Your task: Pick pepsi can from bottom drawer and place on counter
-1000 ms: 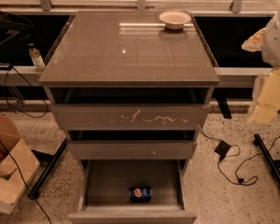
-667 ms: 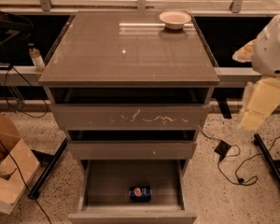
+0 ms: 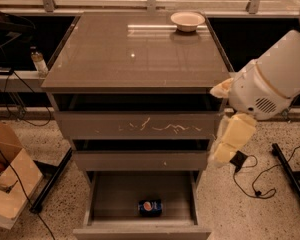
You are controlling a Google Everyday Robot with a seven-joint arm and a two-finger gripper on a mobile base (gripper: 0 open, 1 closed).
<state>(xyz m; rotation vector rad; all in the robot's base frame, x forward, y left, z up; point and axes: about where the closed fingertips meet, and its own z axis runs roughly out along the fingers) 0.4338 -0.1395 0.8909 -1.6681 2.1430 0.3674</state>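
Observation:
The pepsi can (image 3: pixel 150 207) lies on its side near the front middle of the open bottom drawer (image 3: pixel 112 196). It is blue with the round logo facing up. The counter (image 3: pixel 135 54) is the glossy grey-brown top of the cabinet. My arm comes in from the right, and my gripper (image 3: pixel 221 153) hangs at the cabinet's right edge, level with the middle drawer. It is above and to the right of the can and apart from it. It holds nothing that I can see.
A pale bowl (image 3: pixel 187 20) sits at the counter's back right. The scratched top drawer front (image 3: pixel 140 126) and the middle drawer (image 3: pixel 140 159) are nearly shut. A small bottle (image 3: pixel 38 61) stands on a ledge at left. A cardboard box (image 3: pixel 10 189) and cables (image 3: pixel 255 184) lie on the floor.
My arm has swung left and down, from beside the counter's right edge to against the cabinet's right side. The can and drawers have not moved.

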